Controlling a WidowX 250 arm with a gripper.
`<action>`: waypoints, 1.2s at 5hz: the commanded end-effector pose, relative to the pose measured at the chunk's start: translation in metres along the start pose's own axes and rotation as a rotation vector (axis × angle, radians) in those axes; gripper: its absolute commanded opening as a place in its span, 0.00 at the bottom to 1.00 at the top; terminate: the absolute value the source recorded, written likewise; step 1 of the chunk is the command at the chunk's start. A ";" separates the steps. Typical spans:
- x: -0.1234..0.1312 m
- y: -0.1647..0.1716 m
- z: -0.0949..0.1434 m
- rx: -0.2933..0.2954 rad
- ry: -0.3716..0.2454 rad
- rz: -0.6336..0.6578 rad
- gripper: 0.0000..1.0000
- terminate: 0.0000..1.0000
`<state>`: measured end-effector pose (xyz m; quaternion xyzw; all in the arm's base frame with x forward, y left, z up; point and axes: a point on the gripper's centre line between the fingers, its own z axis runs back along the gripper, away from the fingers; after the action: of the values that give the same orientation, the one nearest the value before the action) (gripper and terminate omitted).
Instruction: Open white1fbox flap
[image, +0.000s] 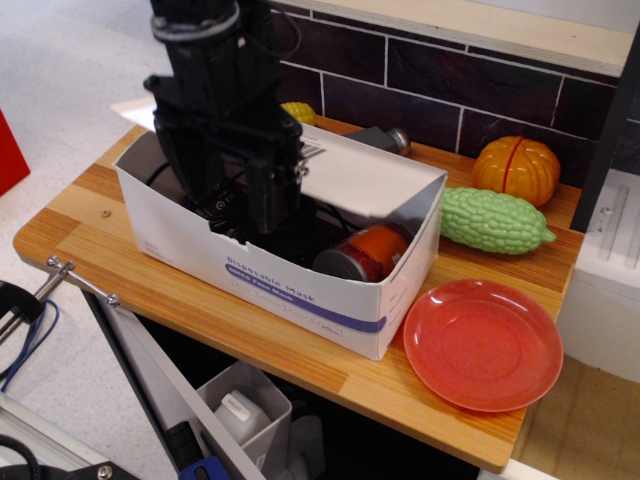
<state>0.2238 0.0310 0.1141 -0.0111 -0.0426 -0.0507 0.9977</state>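
Wooden table is carrying the white1fbox across left and centre. A red plate is lying just beside the box's right end, near the front edge. Green bumpy gourd and orange pumpkin are sitting at back right.
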 end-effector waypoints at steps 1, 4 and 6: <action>0.027 0.016 0.031 0.118 -0.106 -0.053 1.00 0.00; 0.068 0.039 0.030 0.225 -0.238 -0.149 1.00 0.00; 0.111 0.054 0.026 0.215 -0.274 -0.190 1.00 0.00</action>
<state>0.3314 0.0709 0.1323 0.0781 -0.1615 -0.1326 0.9748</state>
